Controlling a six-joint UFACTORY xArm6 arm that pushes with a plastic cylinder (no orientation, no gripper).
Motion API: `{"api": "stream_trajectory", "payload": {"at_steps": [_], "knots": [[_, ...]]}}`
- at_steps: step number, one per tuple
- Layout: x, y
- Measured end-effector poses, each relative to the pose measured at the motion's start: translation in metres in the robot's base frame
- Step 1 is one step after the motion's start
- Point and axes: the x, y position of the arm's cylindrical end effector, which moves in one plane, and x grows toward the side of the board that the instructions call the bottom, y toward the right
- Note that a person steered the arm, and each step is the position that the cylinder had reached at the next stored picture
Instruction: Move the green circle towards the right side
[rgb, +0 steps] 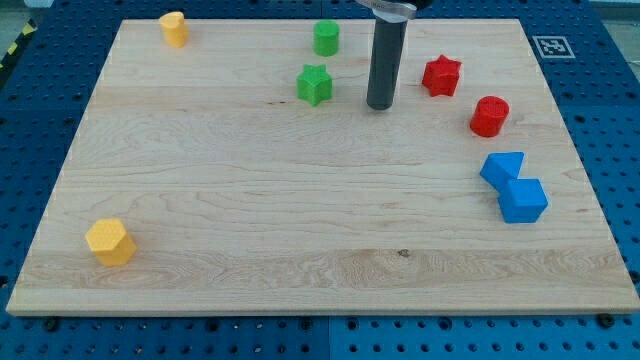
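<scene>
The green circle (326, 38) is a short green cylinder near the top edge of the board, a little left of centre. A green star (314, 84) lies just below it. My tip (379, 104) rests on the board to the right of the green star and below-right of the green circle, with a clear gap to both. The dark rod rises from the tip to the view's top.
A red star (441, 76) and a red cylinder (489, 116) lie right of the tip. Two blue blocks (502, 168) (522, 200) touch at the right. A yellow block (174, 29) sits at top left, a yellow hexagon (109, 241) at bottom left. The wooden board (300, 230) lies on a blue pegboard.
</scene>
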Motion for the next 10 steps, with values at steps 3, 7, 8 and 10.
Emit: {"api": "stream_trajectory", "payload": {"at_steps": [3,7,8,10], "knots": [[-0.055,-0.034],[-0.119,-0.085],[-0.142,-0.055],[-0.161,-0.048]]}}
